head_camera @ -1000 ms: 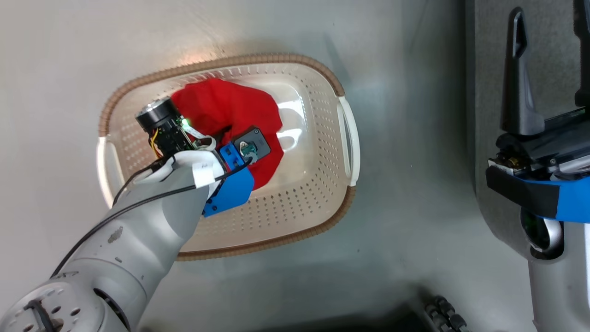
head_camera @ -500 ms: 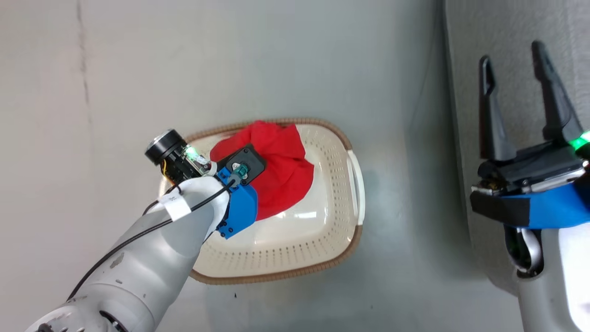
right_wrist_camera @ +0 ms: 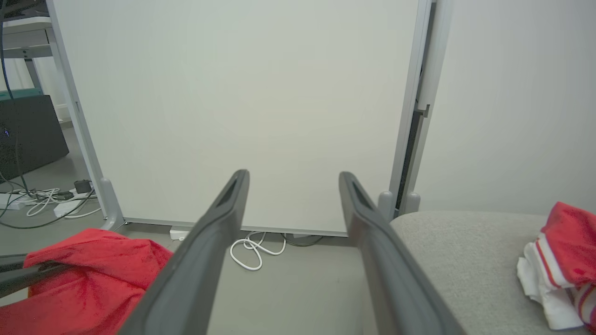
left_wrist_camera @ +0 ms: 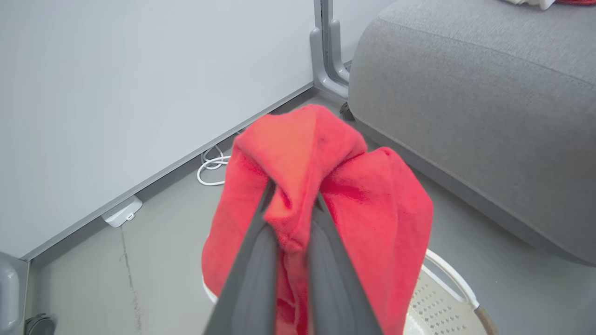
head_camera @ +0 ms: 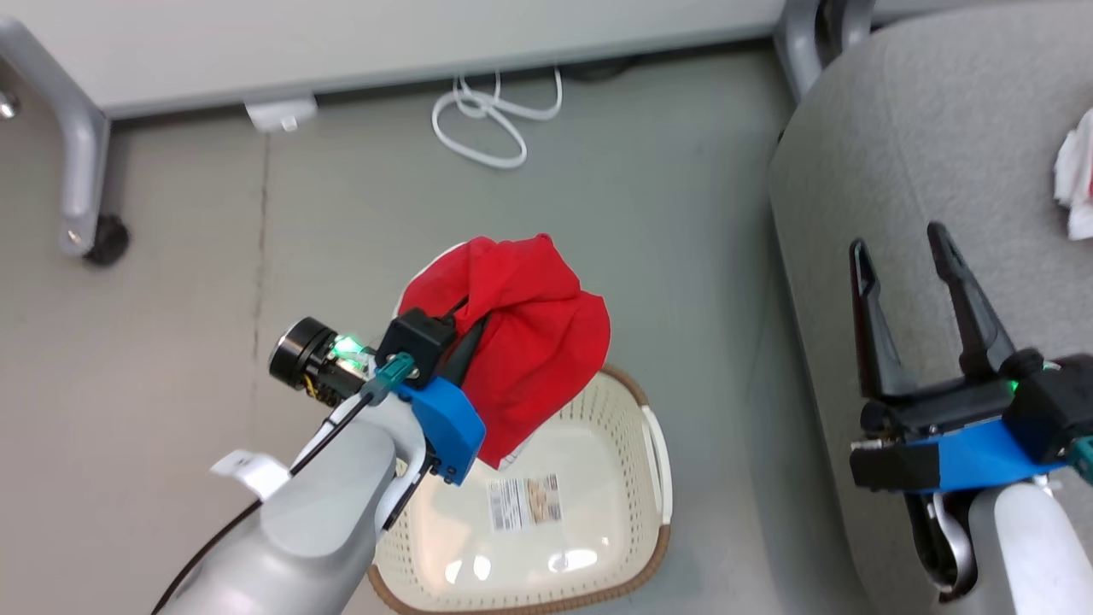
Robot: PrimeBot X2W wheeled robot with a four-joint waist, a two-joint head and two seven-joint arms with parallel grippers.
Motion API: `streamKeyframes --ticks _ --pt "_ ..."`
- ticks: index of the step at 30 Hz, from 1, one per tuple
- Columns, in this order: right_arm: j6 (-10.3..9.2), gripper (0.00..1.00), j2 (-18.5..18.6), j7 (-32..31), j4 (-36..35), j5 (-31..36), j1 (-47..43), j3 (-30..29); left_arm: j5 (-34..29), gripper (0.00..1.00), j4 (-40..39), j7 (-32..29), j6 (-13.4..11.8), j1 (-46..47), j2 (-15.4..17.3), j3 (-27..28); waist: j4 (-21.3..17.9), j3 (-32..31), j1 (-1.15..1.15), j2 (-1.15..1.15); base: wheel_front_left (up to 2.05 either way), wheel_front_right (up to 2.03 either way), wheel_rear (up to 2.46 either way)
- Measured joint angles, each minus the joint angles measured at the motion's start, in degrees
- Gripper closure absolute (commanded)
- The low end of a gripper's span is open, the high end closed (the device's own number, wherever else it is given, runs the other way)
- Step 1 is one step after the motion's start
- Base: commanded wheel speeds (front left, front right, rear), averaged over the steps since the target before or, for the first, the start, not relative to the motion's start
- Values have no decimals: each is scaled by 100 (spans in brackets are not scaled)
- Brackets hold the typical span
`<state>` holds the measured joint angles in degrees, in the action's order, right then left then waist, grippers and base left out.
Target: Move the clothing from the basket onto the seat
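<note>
A plain red garment (head_camera: pixel 529 342) hangs bunched above the cream basket (head_camera: pixel 632 461), with my left gripper (head_camera: pixel 465 337) shut on its top fold. The left wrist view shows the two fingers pinching the red cloth (left_wrist_camera: pixel 326 186) over the basket's rim (left_wrist_camera: pixel 447 274). The basket's bottom is bare with a paper label (head_camera: pixel 523 500). My right gripper (head_camera: pixel 897 256) stands open over the grey sofa (head_camera: pixel 939 128), nothing between its fingers. A red and white striped garment (right_wrist_camera: pixel 563 260) lies on the sofa (right_wrist_camera: pixel 456 251), its edge at the far right of the head view (head_camera: pixel 1078 171).
A pale panel wall (head_camera: pixel 384 34) on grey legs with a castor (head_camera: pixel 107 239) stands behind. A white cable coil (head_camera: pixel 491 115) lies on the grey floor beside it. More cables and a dark box (right_wrist_camera: pixel 28 135) sit at the left of the right wrist view.
My left gripper has lifted the red garment up out of the basket. The head camera has tilted up, bringing the wall, cable and sofa top into view.
</note>
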<state>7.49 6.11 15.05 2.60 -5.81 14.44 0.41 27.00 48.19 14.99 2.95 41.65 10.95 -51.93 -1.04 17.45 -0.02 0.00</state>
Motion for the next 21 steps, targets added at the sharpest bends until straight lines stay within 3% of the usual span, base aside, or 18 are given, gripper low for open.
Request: streamKeyframes --ticks 6,12,21 --pt "-1 0 -32 0 138 -25 -337 -18 -288 100 -1074 0 -115 -627 113 760 27 -702 0 0 0 0 0" --pt "-1 0 -99 0 185 -41 -617 -27 -515 100 -1971 0 -34 -1004 64 1380 85 -1283 0 0 0 0 0" --pt "-1 0 -202 0 226 -91 -829 -12 -855 100 -3051 1 176 -1095 3 1673 231 -1683 0 0 0 0 0"
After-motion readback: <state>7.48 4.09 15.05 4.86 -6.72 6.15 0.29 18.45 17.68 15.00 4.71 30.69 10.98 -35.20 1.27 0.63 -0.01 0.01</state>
